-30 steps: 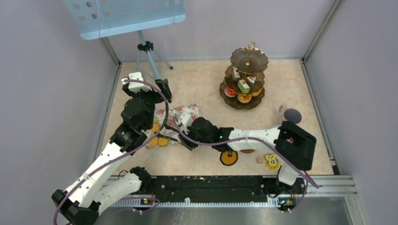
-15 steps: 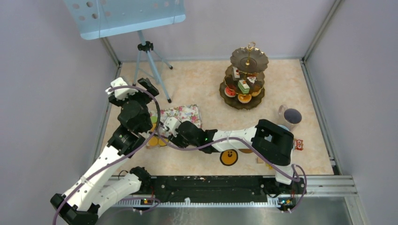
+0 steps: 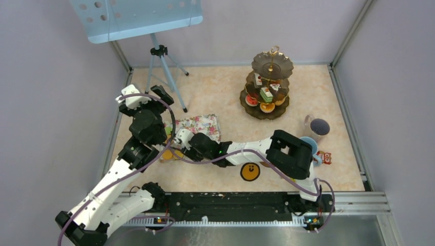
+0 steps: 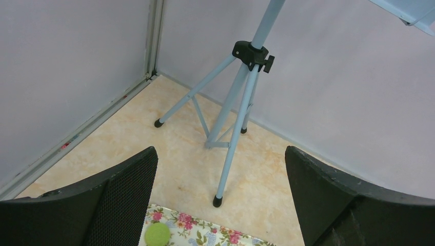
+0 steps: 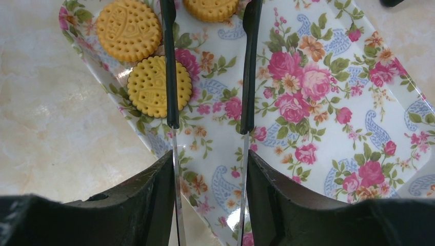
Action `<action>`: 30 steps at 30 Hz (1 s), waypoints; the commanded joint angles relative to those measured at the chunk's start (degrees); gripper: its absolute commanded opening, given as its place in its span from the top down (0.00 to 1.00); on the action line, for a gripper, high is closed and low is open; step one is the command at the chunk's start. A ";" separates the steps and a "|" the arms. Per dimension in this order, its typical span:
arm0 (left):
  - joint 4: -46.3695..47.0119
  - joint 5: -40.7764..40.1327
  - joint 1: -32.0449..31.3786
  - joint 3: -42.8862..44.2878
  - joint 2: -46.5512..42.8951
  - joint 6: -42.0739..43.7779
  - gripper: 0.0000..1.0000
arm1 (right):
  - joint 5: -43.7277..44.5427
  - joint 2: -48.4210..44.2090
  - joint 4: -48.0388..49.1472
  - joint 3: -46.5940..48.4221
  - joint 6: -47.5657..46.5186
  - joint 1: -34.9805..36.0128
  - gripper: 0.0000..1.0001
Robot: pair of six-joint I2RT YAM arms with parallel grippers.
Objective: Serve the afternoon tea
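Right now the orange biscuits (image 5: 128, 29) lie on the floral tray (image 5: 318, 169) directly beneath your right gripper (image 5: 209, 128), whose jaws are narrowly parted, holding black-tipped tongs. The three-tier stand (image 3: 267, 82) stands well apart. Your left gripper (image 4: 220, 151) gapes wide, holding nothing, above a green round (image 4: 157, 234).

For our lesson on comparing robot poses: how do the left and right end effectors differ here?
The left end effector has its jaws spread wide; the right end effector shows only a narrow gap. The left faces the blue tripod near the corner; the right points down at the floral tray, one arm of its tongs crossing a biscuit. The left holds nothing; the right holds tongs.
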 commanded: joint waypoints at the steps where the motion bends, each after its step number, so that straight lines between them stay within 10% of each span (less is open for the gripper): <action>1: 2.25 0.73 0.17 -0.15 0.50 -0.60 0.01 | 1.98 1.42 1.36 3.64 -0.56 0.46 0.52; 19: 1.77 2.13 0.18 0.14 1.14 -0.51 0.01 | 5.39 -0.19 2.11 2.68 -1.72 1.56 0.67; 30: 2.15 0.68 0.29 -0.02 1.56 0.22 0.01 | 15.79 -27.28 -3.53 -15.71 6.33 0.72 0.86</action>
